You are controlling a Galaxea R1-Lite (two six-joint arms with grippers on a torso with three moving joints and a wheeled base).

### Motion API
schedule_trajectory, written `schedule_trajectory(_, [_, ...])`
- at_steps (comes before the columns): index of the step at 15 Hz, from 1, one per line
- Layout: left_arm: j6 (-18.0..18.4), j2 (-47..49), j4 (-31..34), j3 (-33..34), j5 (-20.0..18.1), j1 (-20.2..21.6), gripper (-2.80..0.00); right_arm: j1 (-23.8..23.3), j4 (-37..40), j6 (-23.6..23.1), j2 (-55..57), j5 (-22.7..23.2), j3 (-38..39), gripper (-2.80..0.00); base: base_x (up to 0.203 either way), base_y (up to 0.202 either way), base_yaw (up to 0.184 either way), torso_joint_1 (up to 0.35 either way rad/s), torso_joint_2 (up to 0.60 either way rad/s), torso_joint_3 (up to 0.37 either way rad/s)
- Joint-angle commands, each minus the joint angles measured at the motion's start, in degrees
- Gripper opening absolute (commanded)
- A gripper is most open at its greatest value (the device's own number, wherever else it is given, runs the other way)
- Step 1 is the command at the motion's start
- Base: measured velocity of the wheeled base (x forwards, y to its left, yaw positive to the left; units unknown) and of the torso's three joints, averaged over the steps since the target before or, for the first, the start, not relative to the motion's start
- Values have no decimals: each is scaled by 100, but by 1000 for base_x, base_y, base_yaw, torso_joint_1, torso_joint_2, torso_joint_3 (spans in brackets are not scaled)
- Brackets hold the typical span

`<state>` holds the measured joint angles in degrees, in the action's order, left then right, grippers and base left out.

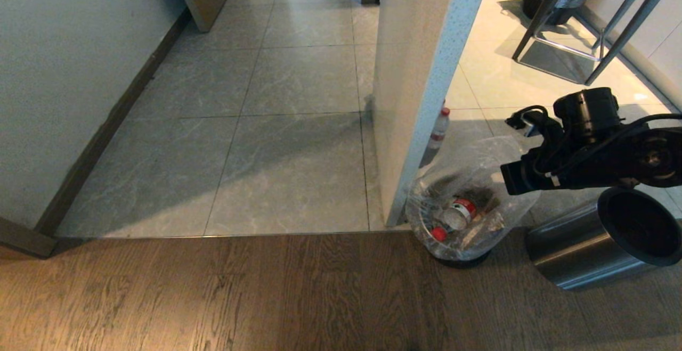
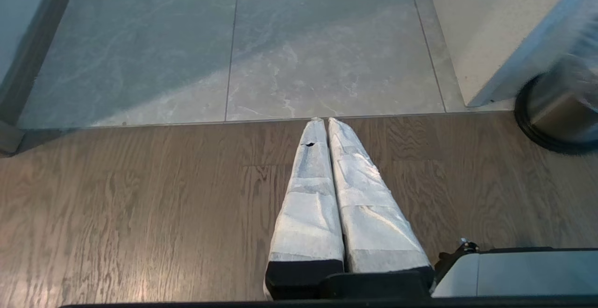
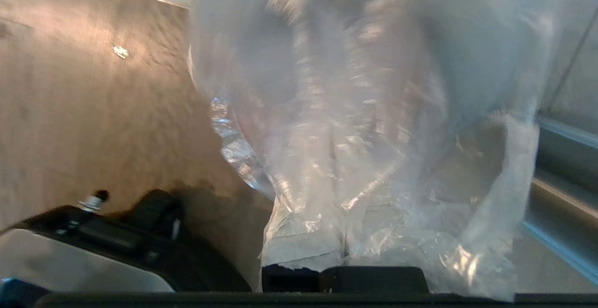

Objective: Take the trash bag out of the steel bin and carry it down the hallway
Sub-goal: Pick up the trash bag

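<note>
Wood-plank floor (image 1: 213, 298) near, meeting grey marbled hallway (image 1: 277, 127) tiles beyond; white pillar (image 1: 421, 74) rising right of centre. Item: trash bag (image 1: 469, 202), clear plastic, litter and a red-capped bottle visible inside, standing at the pillar's foot with its lower end apparently seated in a dark round base on the wood floor. Item: steel bin (image 1: 586, 250), standing upright at right, black-rimmed mouth facing up, just beside the bag. Right gripper (image 1: 514, 178) at the bag's upper edge, fingers (image 3: 299, 238) pinched narrow on the film. Left gripper (image 2: 325, 123) parked low over the planks, fingers pressed together, empty. Risks, judged: thin plastic may tear or slip from the pinch under load; bag may snag on the pillar corner when swung toward the hallway. Obstructions: loose upright bottle (image 1: 439, 127) behind the pillar, the upright bin, metal-legged furniture (image 1: 597, 42) far right.
</note>
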<state>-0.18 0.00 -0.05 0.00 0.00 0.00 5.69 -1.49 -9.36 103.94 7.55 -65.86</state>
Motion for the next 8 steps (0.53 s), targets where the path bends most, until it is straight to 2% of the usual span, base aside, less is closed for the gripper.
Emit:
schedule_trajectory(1, [1,0,-4,0,0,0,-280,-144,-45,-60,282,2,44,-280,0,0,0,0,0,0])
schedule_trajectory(8, [1,0,-4,0,0,0,-280,-621,-380,-146,788,14,-24,-280,0,0,0,0,0,0])
